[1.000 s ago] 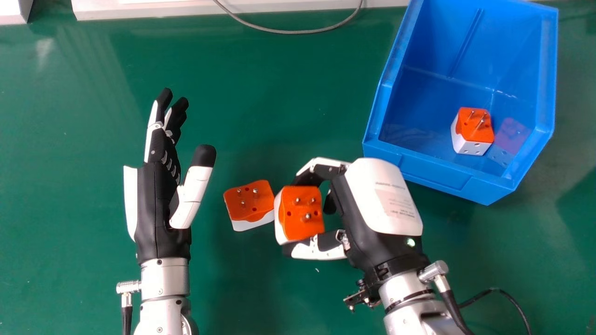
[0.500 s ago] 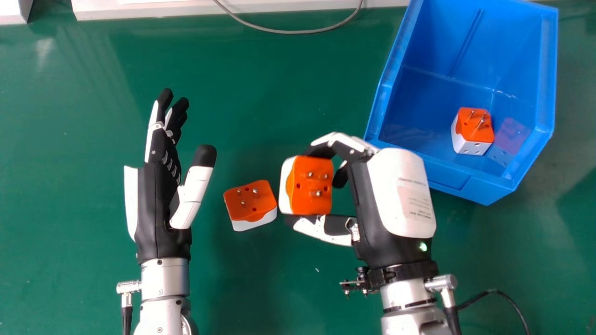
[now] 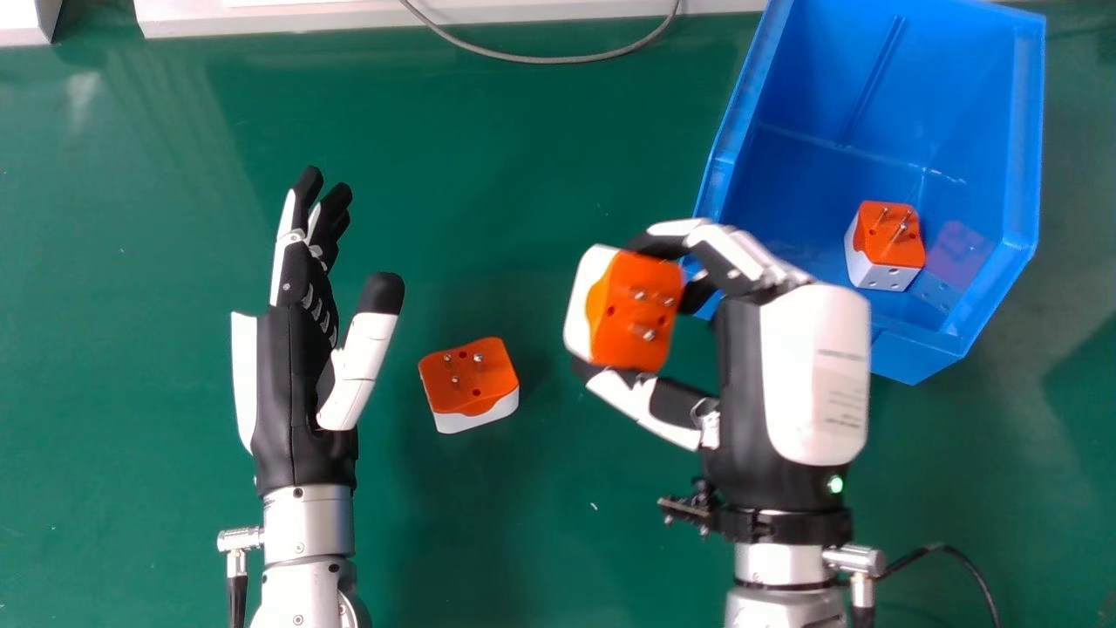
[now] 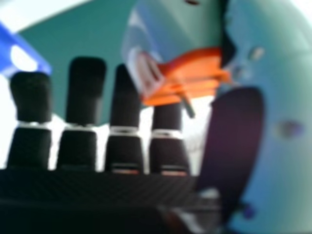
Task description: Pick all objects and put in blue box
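Note:
In the head view my right hand (image 3: pixel 741 384) pinches an orange and white plug adapter (image 3: pixel 636 310) between its fingers and thumb, above the table, close to the near left corner of the blue box (image 3: pixel 907 353). A second adapter (image 3: pixel 471 379) lies on the table between my two hands, pins up. Another adapter (image 3: pixel 888 244) rests inside the box. My left hand (image 3: pixel 296 375) stays at the left with straight fingers, holding nothing. In the right hand view the held adapter (image 4: pixel 192 75) sits between the fingers and thumb of my right hand (image 4: pixel 126 151).
A grey cable (image 3: pixel 558 60) curves along the far edge of the green table (image 3: pixel 523 157), beside a white strip (image 3: pixel 288 19). A black cable (image 3: pixel 950 551) runs beside my right wrist.
My right hand has moved away from the table adapter, toward the far right and the box, carrying the held adapter along. The left hand has kept still.

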`<act>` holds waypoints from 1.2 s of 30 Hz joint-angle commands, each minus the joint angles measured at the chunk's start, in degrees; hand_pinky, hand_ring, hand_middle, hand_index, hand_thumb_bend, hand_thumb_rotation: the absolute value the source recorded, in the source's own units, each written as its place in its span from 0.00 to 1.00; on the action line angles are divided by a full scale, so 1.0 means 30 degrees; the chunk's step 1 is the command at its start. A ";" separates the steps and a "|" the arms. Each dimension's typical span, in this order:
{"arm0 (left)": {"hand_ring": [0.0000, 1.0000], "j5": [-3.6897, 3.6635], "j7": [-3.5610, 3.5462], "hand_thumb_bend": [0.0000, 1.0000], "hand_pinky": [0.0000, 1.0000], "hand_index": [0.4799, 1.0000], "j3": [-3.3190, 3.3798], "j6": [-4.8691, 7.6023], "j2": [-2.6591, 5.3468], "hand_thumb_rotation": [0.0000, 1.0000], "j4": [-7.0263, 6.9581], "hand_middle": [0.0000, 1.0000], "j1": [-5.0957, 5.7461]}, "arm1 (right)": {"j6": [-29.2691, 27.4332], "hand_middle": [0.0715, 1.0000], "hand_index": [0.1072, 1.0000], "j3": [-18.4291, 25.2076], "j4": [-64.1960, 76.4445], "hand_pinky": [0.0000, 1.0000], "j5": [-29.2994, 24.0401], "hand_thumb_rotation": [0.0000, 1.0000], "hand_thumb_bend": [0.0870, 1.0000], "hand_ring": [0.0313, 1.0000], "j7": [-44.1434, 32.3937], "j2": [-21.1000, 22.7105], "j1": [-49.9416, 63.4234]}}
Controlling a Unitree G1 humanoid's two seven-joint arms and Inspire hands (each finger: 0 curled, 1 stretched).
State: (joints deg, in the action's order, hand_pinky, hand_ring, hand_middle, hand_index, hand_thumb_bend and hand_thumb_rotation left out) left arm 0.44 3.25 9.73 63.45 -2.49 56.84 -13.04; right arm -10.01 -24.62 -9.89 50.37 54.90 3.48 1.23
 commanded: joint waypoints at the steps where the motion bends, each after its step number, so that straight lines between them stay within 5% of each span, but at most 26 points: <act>1: 0.93 0.0077 0.0063 0.93 0.97 0.87 -0.0111 0.0329 0.0160 0.77 -0.0305 0.91 -0.0053 | -0.0376 0.46 0.46 0.0496 -0.0153 0.27 0.0271 0.00 0.44 0.37 0.1640 -0.0117 -0.0562; 9: 0.92 0.0264 0.0201 0.93 0.97 0.87 -0.0181 0.0368 0.0055 0.77 -0.0274 0.91 -0.0141 | -0.0033 0.47 0.46 0.1517 -0.0676 0.26 0.0495 0.00 0.44 0.37 0.3513 0.0134 -0.1093; 33: 0.94 -0.0436 -0.0454 0.92 0.99 0.88 -0.0214 -0.0016 0.0322 0.77 -0.0348 0.92 -0.0552 | 0.0484 0.48 0.47 0.5408 -0.1361 0.26 -0.0517 0.00 0.44 0.37 0.2575 0.2929 -0.3724; 36: 0.94 -0.0332 -0.0335 0.92 0.99 0.88 -0.0213 -0.0035 0.0350 0.77 -0.0347 0.92 -0.0610 | 0.0876 0.46 0.49 0.5506 -0.1418 0.27 -0.0622 0.00 0.44 0.37 0.1536 0.3397 -0.4137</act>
State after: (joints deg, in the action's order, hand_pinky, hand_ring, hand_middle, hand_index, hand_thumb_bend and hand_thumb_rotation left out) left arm -0.57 2.25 9.40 63.08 -1.79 56.83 -13.96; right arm -7.41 -8.73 -14.89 49.04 60.60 12.56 -9.46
